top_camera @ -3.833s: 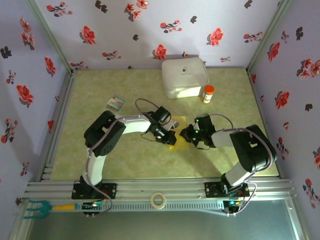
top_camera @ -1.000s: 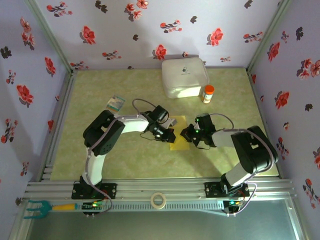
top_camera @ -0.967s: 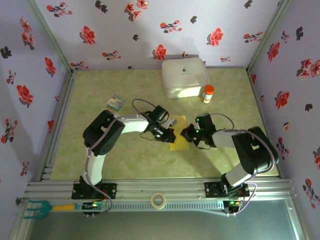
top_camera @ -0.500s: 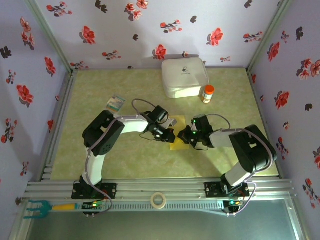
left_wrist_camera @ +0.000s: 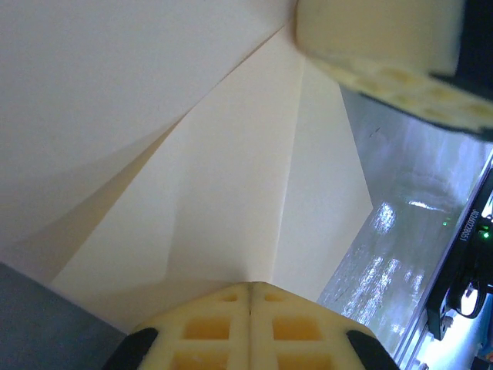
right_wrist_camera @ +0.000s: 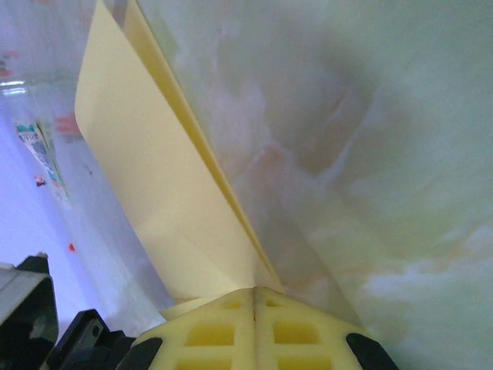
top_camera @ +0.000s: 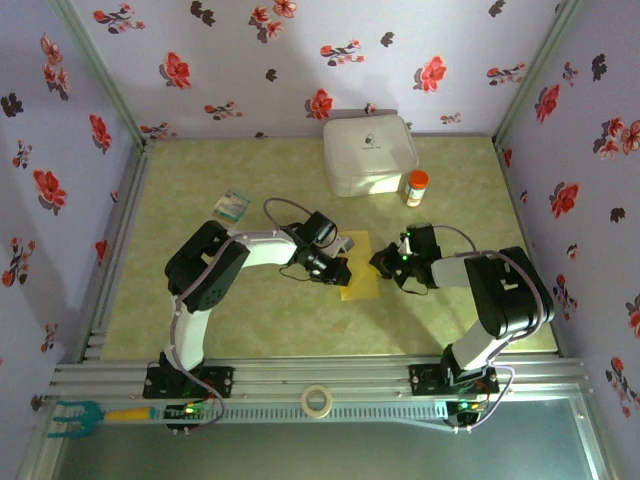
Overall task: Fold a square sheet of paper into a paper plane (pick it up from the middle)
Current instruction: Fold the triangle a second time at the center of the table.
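The square sheet of paper [top_camera: 360,282] is yellow and lies mid-table, folded into layers with creases. My left gripper [top_camera: 341,271] is shut at its left edge. In the left wrist view the creases of the paper [left_wrist_camera: 231,169] run straight into the closed tips of my left gripper [left_wrist_camera: 250,287], and a right finger [left_wrist_camera: 377,54] shows beyond the sheet. My right gripper [top_camera: 381,266] is shut at the sheet's right edge. The right wrist view has a raised flap of the paper [right_wrist_camera: 146,169] ending in the closed seam of my right gripper [right_wrist_camera: 255,290]. The paper plane is not finished yet.
A white rounded box [top_camera: 368,152] stands at the back, with an orange-capped bottle [top_camera: 416,187] beside it. A small teal-and-white card [top_camera: 233,207] lies to the left. A tape roll [top_camera: 317,400] and a teal tool [top_camera: 75,416] rest on the front rail.
My right gripper has shifted right, off the sheet's middle to its right edge, and more yellow paper shows between the grippers. The left arm has stayed put.
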Controlling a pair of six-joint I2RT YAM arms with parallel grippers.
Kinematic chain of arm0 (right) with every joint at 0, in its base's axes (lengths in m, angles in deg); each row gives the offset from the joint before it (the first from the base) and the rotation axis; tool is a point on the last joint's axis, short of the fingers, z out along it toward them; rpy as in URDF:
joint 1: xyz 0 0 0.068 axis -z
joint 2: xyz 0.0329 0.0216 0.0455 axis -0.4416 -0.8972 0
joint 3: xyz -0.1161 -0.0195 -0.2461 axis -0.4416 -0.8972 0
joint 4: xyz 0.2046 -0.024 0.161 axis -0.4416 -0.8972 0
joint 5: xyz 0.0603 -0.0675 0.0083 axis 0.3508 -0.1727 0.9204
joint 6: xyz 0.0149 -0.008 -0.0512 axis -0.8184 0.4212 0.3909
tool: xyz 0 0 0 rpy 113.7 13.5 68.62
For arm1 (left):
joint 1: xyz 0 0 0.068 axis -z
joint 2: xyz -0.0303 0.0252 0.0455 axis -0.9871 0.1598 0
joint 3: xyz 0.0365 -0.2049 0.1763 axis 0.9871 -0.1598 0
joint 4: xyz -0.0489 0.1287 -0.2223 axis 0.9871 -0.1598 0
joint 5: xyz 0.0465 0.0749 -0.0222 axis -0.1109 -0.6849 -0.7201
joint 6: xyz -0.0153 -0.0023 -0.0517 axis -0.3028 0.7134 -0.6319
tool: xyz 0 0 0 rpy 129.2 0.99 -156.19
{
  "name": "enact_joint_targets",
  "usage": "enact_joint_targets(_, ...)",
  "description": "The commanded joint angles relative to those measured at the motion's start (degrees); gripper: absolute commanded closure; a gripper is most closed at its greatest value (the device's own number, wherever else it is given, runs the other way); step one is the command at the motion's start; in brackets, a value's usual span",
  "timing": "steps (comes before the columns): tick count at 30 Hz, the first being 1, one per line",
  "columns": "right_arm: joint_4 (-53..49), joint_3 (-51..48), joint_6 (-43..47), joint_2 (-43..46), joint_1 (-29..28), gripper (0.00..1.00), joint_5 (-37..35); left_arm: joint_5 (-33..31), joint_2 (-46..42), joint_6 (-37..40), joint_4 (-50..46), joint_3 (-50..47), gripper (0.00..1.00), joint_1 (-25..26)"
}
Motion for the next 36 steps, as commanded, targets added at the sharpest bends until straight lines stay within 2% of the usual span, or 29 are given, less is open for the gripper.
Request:
enact_joint_targets(1, -3.66, 1.32, 2.52, -0.97, 2.60, 1.00, -3.08, -3.57, 1.45, 2.11, -6.97, -2.09, 1.00, -0.03)
enact_joint_targets(9, -9.01, 3.62, 3.65, 5.33, 2.57, 1.00, -2.95, -4.13, 0.31, 3.99, -8.83, -2.87, 1.00, -0.20)
enact_joint_targets(12, -8.03, 2.40, 2.60, 7.27, 0.03, 0.99, -2.51, -4.21, -0.37, 4.63, -9.27, -3.29, 1.00, -0.45)
enact_joint_targets(16, -5.25, 1.82, 1.38, 5.65, -4.87, 0.99, -0.04, -4.15, -1.29, 5.23, -9.50, -3.76, 1.00, -0.80)
enact_joint_targets(21, 1.84, 0.43, -1.61, 1.79, -6.04, 1.00, 1.02, -4.03, -1.70, 4.99, -9.15, -3.49, 1.00, -0.98)
enact_joint_targets(26, -1.26, -0.14, -0.65, -1.08, -5.99, 1.00, -1.89, -4.04, -2.40, 4.31, -8.81, -3.02, 1.00, -0.97)
enact_joint_targets(32, -3.85, -1.97, 0.15, -0.63, -5.89, 1.00, -5.63, -3.77, -5.90, 1.84, -7.67, -1.42, 0.94, -0.96)
enact_joint_targets(36, -3.55, -2.37, -0.20, -0.50, -5.89, 1.00, -5.93, -0.80, -6.90, -1.06, -3.83, -0.13, 0.94, -0.63)
